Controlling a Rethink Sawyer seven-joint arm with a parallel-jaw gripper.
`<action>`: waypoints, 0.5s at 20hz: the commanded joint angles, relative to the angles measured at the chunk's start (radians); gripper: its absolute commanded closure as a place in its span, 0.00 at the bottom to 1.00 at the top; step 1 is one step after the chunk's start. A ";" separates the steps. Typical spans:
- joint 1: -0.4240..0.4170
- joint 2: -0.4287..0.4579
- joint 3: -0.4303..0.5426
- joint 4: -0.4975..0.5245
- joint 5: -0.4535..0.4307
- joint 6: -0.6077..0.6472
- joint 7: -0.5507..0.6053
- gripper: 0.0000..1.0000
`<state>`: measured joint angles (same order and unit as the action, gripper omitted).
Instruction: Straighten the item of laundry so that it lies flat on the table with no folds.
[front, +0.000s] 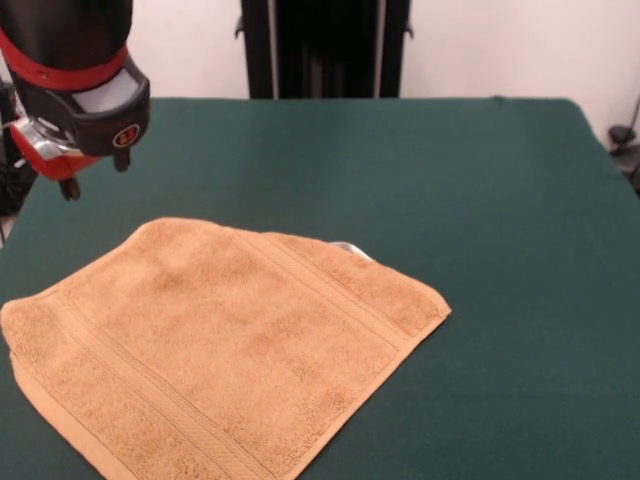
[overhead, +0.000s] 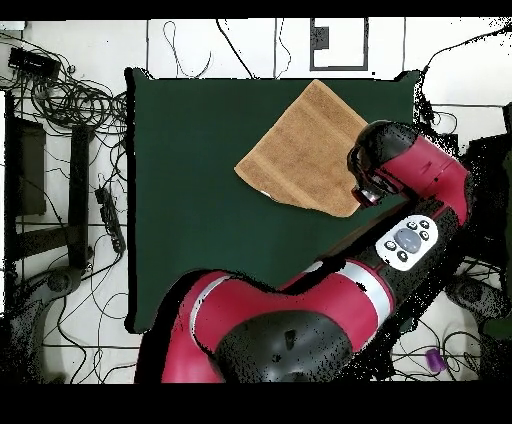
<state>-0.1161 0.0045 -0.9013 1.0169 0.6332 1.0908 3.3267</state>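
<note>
The item of laundry (front: 230, 350) is an orange-tan towel lying spread on the table (front: 480, 220) at the front left, turned like a diamond. Its near corner runs off the picture's bottom edge. Woven bands cross it near two sides, and a bit of white label (front: 347, 247) peeks out at its far edge. No large fold shows. My gripper (front: 95, 172) hangs above the table at the far left, just beyond the towel's far corner and holding nothing. In the overhead view the towel (overhead: 300, 150) lies at the table's (overhead: 190, 200) upper right, and the gripper (overhead: 366, 190) is over its lower right corner.
A black stand (front: 325, 48) rises behind the table's far edge. Cables (overhead: 60, 100) and dark gear lie on the floor beside the table. My arm (overhead: 300, 320) reaches over the table's lower right part in the overhead view. The towel's top corner touches the table's edge there.
</note>
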 joint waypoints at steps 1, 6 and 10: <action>-0.029 0.169 -0.253 -0.279 -0.164 0.452 0.246 0.00; -0.036 0.165 -0.245 -0.288 -0.164 0.470 0.233 0.00; -0.039 0.168 -0.247 -0.295 -0.169 0.467 0.233 0.00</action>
<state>-0.1692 0.1079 -1.1293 0.8295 0.4868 1.4664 3.3267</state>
